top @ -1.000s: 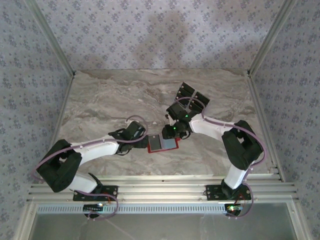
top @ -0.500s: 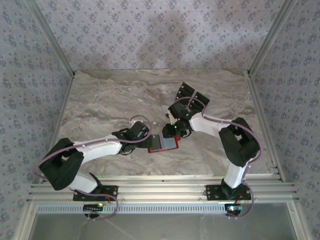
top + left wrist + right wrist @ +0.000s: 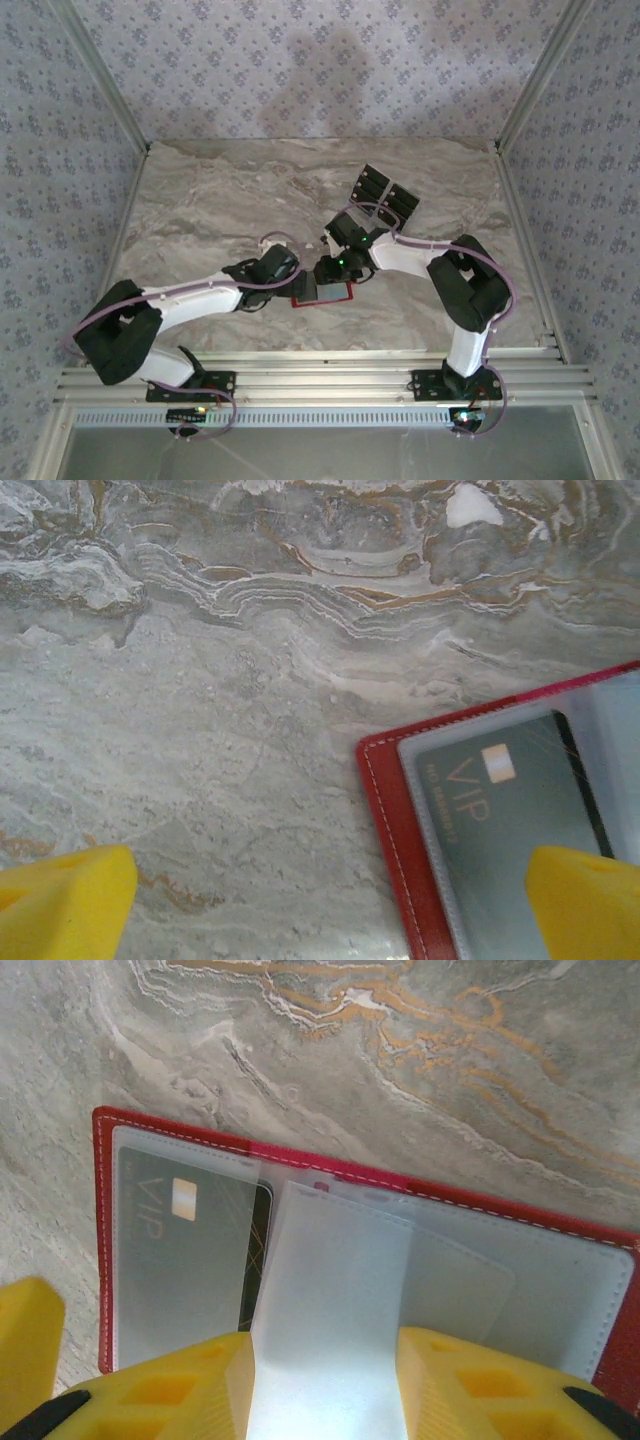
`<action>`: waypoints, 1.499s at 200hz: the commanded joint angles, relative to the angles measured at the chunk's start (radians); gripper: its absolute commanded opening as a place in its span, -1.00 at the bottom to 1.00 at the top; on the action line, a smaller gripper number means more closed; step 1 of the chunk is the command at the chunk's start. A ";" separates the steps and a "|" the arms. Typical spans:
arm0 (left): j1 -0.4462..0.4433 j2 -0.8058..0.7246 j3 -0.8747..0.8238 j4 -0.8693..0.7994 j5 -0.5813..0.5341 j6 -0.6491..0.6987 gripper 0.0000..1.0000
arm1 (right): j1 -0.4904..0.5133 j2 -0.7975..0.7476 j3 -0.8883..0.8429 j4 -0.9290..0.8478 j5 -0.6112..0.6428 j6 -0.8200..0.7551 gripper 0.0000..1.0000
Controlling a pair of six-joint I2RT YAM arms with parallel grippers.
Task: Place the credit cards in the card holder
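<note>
**Holder open, one leaf lying flat; next card not yet fetched**

Location. The holder (image 3: 322, 293) lies open and flat on the tabletop (image 3: 220, 190), about midway between the left and right edges and nearer the near edge. The loose cards (image 3: 385, 193) lie in a cluster right of middle toward the far edge, well apart from the holder.

Contents. One VIP card (image 3: 185, 1260) is seated in the holder's left pocket. The pockets to its right look empty.

Right gripper (image 3: 325, 1380). It is part closed over a clear leaf (image 3: 335, 1280) of the holder. The leaf lies flat across the holder and runs on under the right pad. I judge that it does not yet hold the leaf off the pocket beneath.

Left gripper (image 3: 320, 910). Its fingers (image 3: 60, 905) are spread fully and hold nothing. It hangs low over the holder's left edge, with one pad over bare stone and the other over the VIP card.

Step in hand. A pocket is still to be exposed for loading. By my estimate the task is at an early stage, with most of the cards outside the holder.

Next move. A card must come from the far cluster to the pocket. The left gripper is the free one, but the cluster lies on the right arm's side. The holder may slide unless it is pinned.
</note>
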 commanded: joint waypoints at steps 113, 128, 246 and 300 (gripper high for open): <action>-0.184 -0.025 -0.067 0.180 -0.009 -0.077 0.99 | 0.005 0.052 -0.024 0.072 -0.039 0.125 -0.13; -0.191 0.002 -0.048 0.185 -0.013 -0.069 1.00 | 0.005 0.052 -0.026 0.076 -0.041 0.126 -0.13; -0.201 0.179 0.020 0.165 -0.068 -0.041 1.00 | -0.002 0.048 -0.043 0.102 -0.062 0.136 -0.12; -0.202 0.188 0.009 0.176 -0.076 -0.050 0.99 | -0.019 -0.039 -0.074 0.105 -0.049 0.170 -0.12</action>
